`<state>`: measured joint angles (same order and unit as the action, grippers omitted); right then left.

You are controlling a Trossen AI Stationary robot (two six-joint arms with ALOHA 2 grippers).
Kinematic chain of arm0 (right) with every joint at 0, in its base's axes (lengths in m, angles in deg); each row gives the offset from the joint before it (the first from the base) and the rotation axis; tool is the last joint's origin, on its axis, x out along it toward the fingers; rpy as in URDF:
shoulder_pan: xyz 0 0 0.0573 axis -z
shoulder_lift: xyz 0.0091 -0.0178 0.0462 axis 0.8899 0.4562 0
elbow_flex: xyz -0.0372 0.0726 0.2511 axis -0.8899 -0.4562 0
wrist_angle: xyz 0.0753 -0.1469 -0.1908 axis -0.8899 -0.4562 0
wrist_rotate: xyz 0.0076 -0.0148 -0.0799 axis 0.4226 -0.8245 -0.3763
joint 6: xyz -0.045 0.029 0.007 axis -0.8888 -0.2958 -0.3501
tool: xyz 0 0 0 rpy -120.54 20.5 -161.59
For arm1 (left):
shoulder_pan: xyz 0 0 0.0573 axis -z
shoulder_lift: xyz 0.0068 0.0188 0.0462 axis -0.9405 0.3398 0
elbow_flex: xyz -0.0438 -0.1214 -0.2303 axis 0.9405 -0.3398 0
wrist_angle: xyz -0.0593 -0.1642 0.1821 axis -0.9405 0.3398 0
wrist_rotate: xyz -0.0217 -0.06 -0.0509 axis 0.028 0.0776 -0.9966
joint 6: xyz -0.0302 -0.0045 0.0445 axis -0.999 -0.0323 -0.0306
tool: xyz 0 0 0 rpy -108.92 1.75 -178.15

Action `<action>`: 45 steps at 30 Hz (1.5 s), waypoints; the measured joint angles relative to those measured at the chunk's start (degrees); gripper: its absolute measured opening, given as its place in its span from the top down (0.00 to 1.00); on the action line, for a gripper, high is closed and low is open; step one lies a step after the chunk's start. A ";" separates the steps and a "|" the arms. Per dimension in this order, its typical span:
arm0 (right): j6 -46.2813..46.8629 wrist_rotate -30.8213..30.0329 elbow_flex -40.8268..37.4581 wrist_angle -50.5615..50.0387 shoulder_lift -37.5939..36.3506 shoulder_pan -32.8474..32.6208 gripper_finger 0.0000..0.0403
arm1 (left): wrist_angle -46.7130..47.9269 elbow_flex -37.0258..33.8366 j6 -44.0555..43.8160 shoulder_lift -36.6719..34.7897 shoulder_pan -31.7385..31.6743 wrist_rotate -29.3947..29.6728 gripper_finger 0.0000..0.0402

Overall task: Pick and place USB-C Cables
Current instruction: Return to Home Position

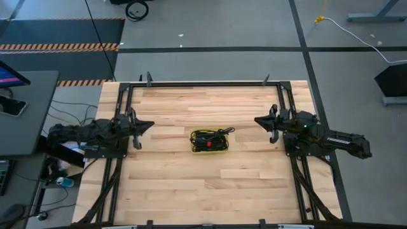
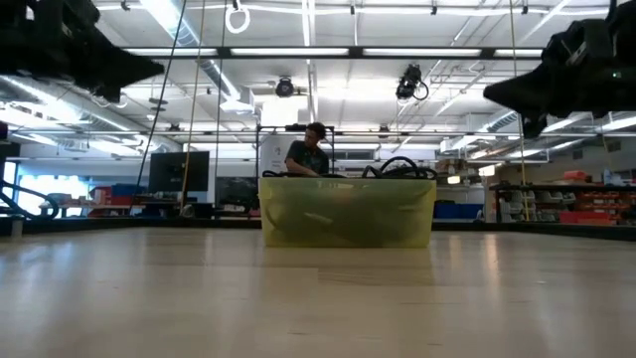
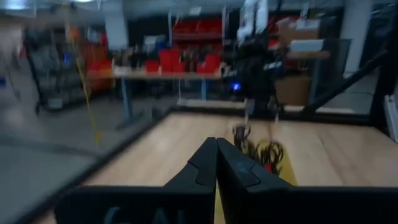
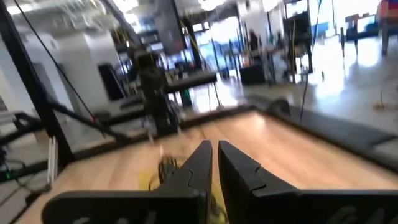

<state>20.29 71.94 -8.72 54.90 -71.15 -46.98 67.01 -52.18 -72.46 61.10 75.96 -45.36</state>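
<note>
Yellow bin (image 1: 210, 152) sits at about the centre of the wooden table (image 1: 210, 191). It holds the USB-C cables (image 1: 208, 136), a tangled black bunch with a red connector or tie (image 1: 210, 144) showing low in the pile. No cable lies loose on the table in the high view. All of them seem to be in the bin, but the tangle is too dense to count.

In the low view the bin's translucent wall (image 2: 348, 214) stands flat on the table. A few black cable loops (image 2: 397, 167) rise above the rim on one side.

Left hand (image 1: 147, 125) hangs at the bin's 9 o'clock, well apart from it and pointing toward it. Its two fingers are pressed together and hold nothing, and the left wrist view shows the tips (image 3: 216, 144) meeting.

Right hand (image 1: 259, 120) hangs at the bin's 3 o'clock, a bit toward 2. It is also well apart from the bin and faces it. Its fingers are closed to a thin slit with nothing held, as the right wrist view shows (image 4: 214, 148).

Both hands are up off the table; in the low view the dark arms show only at the top corners.

A person (image 2: 310, 151) is in the room beyond the table, behind the bin in the low view.
</note>
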 joint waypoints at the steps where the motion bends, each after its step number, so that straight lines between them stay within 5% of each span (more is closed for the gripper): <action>1: 0.31 0.00 0.00 -1.44 0.00 0.00 0.92 | 1.53 0.00 -1.71 0.00 -0.64 -0.17 0.98; 14: -1.39 0.27 0.00 -4.18 0.00 0.00 0.92 | 4.01 -0.02 -4.20 0.00 -3.75 -11.02 0.98; 22: -1.40 0.38 0.00 -4.16 0.04 0.00 0.92 | 7.96 -0.20 -7.07 0.00 -3.73 -12.35 0.98; 26: 0.00 0.44 0.00 -4.14 0.04 0.02 0.92 | -5.47 -6.65 -7.92 0.03 -3.73 -15.18 0.98; 45: 2.08 0.44 0.00 -3.70 0.55 -0.15 0.92 | -5.71 -6.64 -12.76 1.14 -3.73 -17.97 0.98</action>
<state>22.37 72.37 -8.72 51.20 -70.60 -47.13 61.30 -58.83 -85.23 62.23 72.22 -63.33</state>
